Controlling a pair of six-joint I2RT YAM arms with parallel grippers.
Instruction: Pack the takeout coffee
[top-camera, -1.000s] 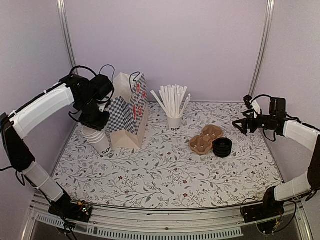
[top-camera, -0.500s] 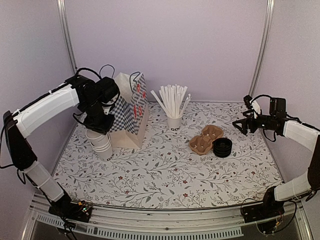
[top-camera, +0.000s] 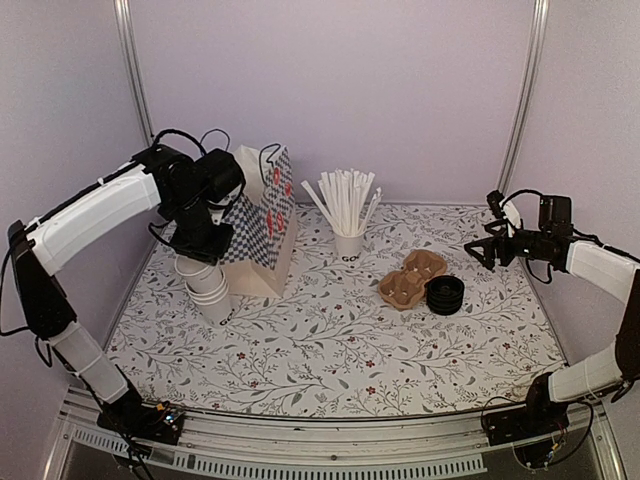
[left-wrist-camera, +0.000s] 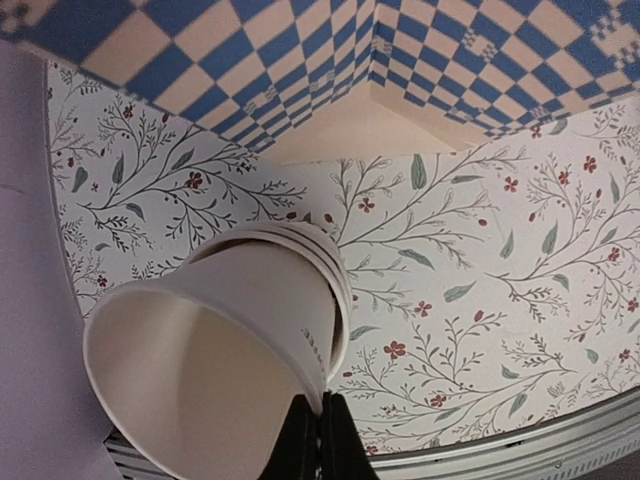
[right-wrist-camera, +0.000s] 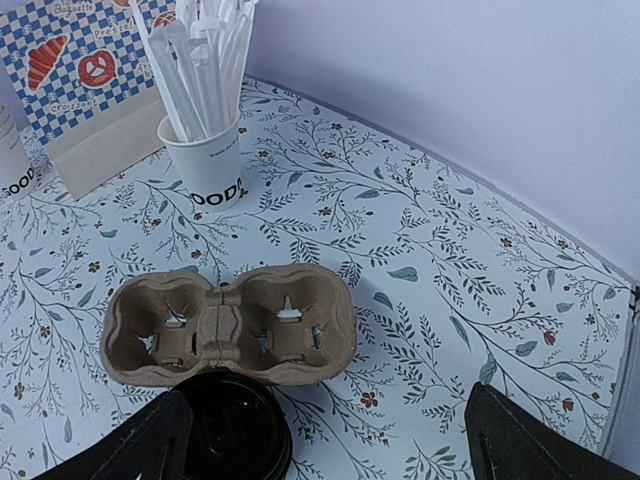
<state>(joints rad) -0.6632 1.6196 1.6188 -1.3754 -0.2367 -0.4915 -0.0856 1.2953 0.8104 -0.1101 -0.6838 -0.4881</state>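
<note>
The left claw is closed on the rim of the paper cup, its two tips pinched together over the cup wall at the bottom middle of the left wrist view. This is the top cup of a stack of cups standing at the left middle of the overhead frame. The cup is tilted off upright, with its open mouth swung toward the lower left of the wrist view. Its base looks seated in the mouth of the stack below, though the contact itself is hidden. It has no lid, and whether it holds anything I cannot tell. To come free it likely has to be drawn out along that slanted axis, not straight up. The left arm is plainly the nearer one. The checked paper bag stands just beside the stack on its right, close enough that a sideways swing could brush it. Well apart, at the right middle of the frame, a stack of black lids touches a cardboard cup carrier. A cup of straws stands between those and the bag. The right claw hangs above the counter with its jaws spread wide and holding nothing. It faces the lids and carrier, so it is likely better placed for a lid.
</note>
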